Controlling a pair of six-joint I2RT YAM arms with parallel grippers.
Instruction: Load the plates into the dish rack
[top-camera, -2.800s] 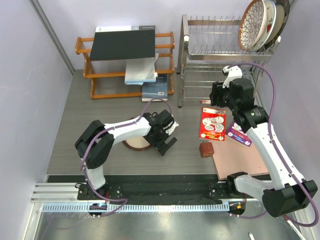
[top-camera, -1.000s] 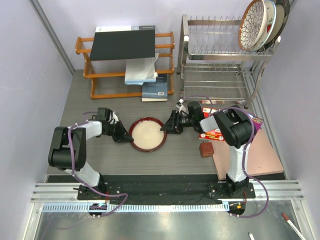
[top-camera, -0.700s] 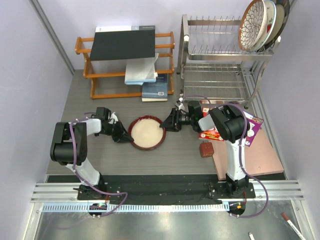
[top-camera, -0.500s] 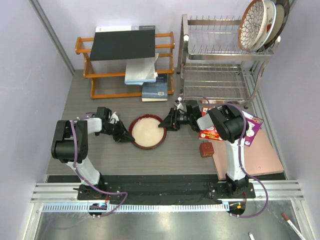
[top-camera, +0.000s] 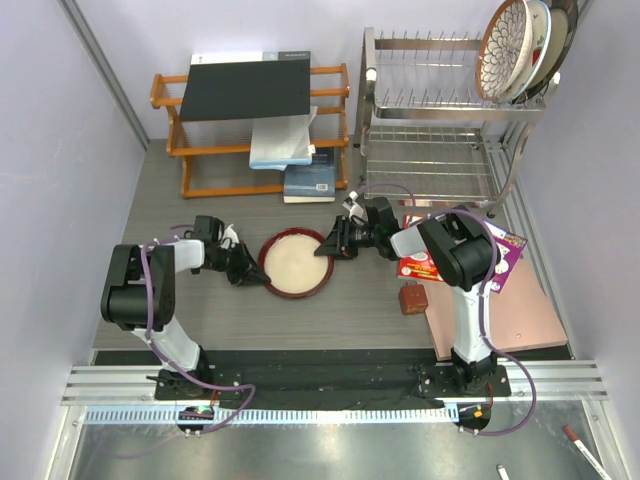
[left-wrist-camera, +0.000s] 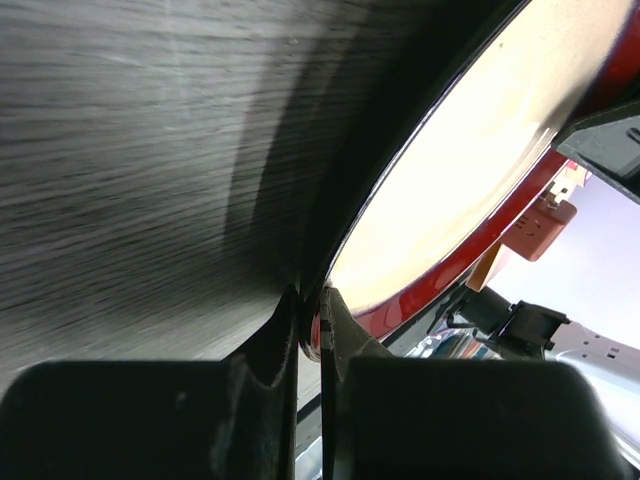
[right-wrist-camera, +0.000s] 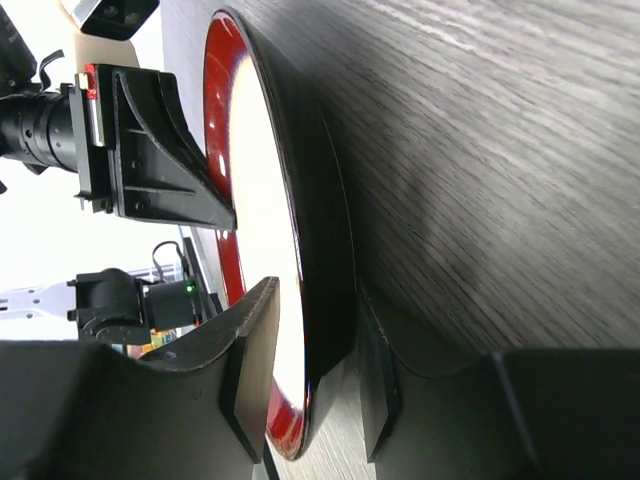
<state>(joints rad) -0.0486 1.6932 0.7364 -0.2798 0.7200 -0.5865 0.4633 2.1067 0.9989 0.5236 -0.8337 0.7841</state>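
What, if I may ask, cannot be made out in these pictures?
Top view: the racked plates on the dish rack overlap and run off the top edge, so their number is unclear.
Left wrist view: how firmly the left gripper pinches the maroon-rimmed plate.
Right wrist view: whether the right gripper, straddling that rim, touches it.
Top view: pictures on the red card, too small, partly under the right arm.

White links joined by black housings were seen on the left arm (top-camera: 175, 255) and on the right arm (top-camera: 465, 320). A purple cable (top-camera: 148, 285) was strung along each, and each was bolted to a black base (top-camera: 178, 378). The left pincer (top-camera: 248, 271) and the right pincer (top-camera: 333, 243) were made in matt black, with broad, wedge-shaped fingers (right-wrist-camera: 250, 365).
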